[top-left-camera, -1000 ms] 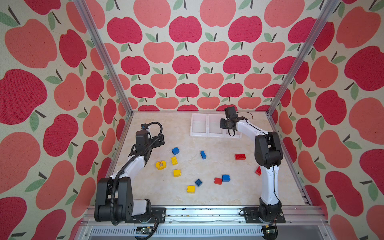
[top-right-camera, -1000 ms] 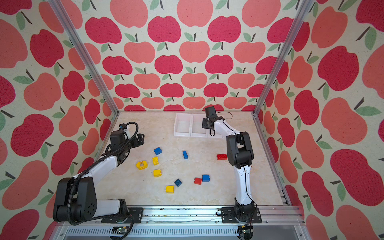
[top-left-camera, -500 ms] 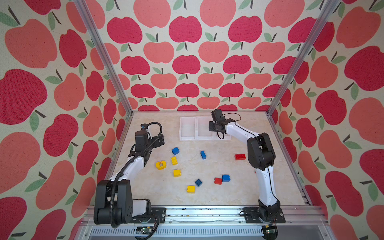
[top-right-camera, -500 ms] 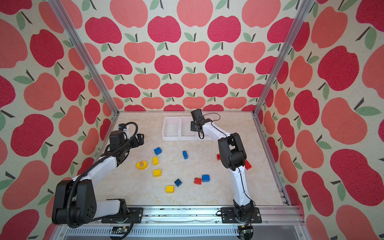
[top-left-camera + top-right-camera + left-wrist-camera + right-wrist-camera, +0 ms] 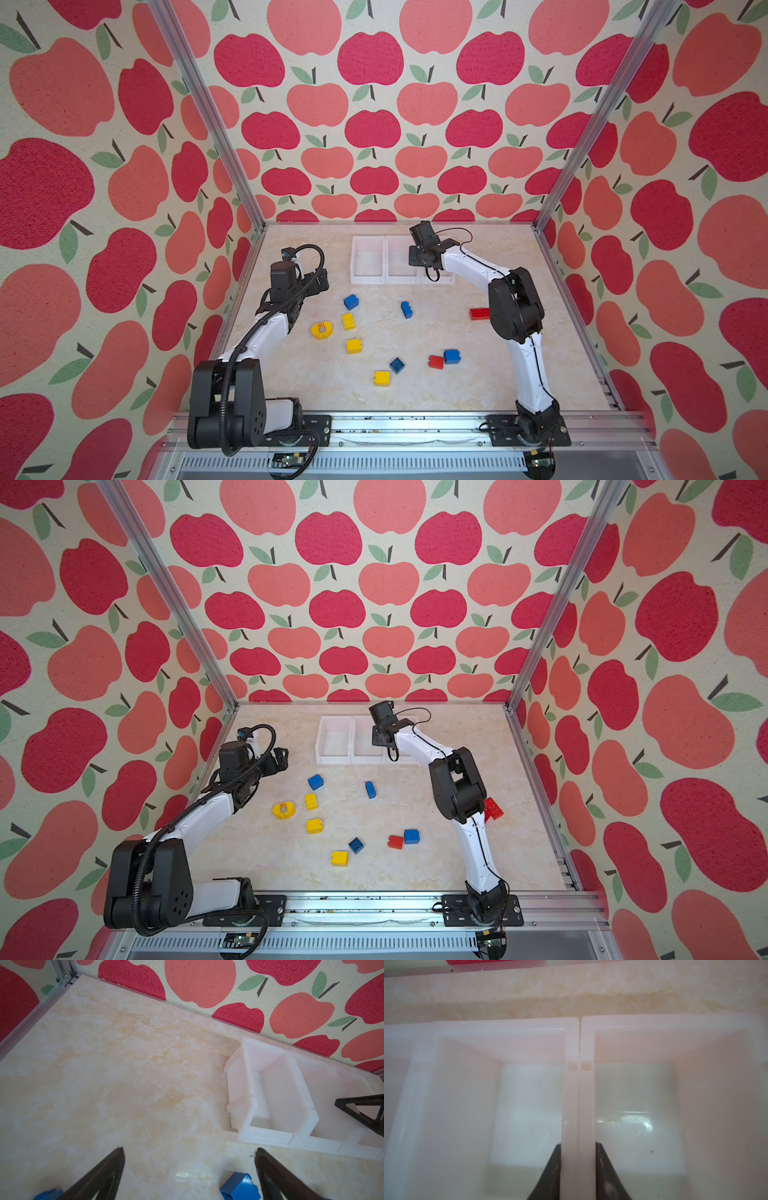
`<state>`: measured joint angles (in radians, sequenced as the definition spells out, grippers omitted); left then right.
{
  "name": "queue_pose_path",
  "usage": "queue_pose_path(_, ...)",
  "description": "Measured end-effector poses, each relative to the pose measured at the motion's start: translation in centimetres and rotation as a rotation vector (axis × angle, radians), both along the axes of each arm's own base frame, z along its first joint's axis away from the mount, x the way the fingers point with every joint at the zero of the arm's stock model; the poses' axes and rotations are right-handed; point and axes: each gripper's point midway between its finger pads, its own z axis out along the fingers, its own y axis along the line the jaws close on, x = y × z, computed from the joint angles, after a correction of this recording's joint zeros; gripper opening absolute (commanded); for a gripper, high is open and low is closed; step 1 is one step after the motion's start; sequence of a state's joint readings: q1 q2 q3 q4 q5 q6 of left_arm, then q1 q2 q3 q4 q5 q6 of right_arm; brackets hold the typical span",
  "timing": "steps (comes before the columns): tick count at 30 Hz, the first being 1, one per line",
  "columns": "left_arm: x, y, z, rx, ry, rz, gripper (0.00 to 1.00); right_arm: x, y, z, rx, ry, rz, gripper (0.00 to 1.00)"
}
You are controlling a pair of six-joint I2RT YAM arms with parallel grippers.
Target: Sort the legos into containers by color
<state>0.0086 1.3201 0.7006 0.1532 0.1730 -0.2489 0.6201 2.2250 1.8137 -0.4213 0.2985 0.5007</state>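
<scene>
The containers (image 5: 368, 280) have slid left, right gripper (image 5: 578, 1144) pinching their shared wall. Drag slowly and level; left gripper (image 5: 189, 1148) hangs open.

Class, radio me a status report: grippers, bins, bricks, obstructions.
Left gripper open, empty, over table. Right gripper shut on containers, at the wall between two. Containers empty; legos all loose on table. No obstruction seen.

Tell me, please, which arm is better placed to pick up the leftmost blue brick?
Left. The left gripper, open, hovers close to that blue brick; the right gripper is shut on the wall between two bins.
</scene>
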Motion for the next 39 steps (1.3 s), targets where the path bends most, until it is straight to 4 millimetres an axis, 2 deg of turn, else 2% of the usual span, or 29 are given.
queue_pose_path(18, -0.1, 0.0, -0.1, 0.000, 0.007, 0.000, 1.00, -0.4, 0.2, 0.0, -0.001, 0.003, -0.030, 0.17)
queue_pose_path(21, -0.1, 0.0, -0.2, 0.000, 0.007, 0.000, 1.00, -0.7, 0.3, 0.0, -0.002, 0.003, -0.036, 0.25)
queue_pose_path(26, -0.1, 0.0, -0.2, 0.000, 0.007, 0.000, 1.00, -1.2, 0.3, -0.3, -0.007, 0.014, -0.042, 0.47)
queue_pose_path(30, -0.1, 0.0, -0.2, 0.000, 0.008, 0.000, 1.00, -1.9, 0.1, -0.5, -0.019, 0.032, -0.043, 0.58)
queue_pose_path(33, -0.1, 0.0, -0.2, 0.000, 0.008, 0.000, 1.00, -2.5, -0.4, 0.6, -0.017, 0.027, -0.045, 0.63)
queue_pose_path(39, -0.1, 0.0, -0.1, 0.000, 0.010, -0.001, 1.00, -3.9, -1.9, 5.7, 0.024, -0.030, -0.052, 0.71)
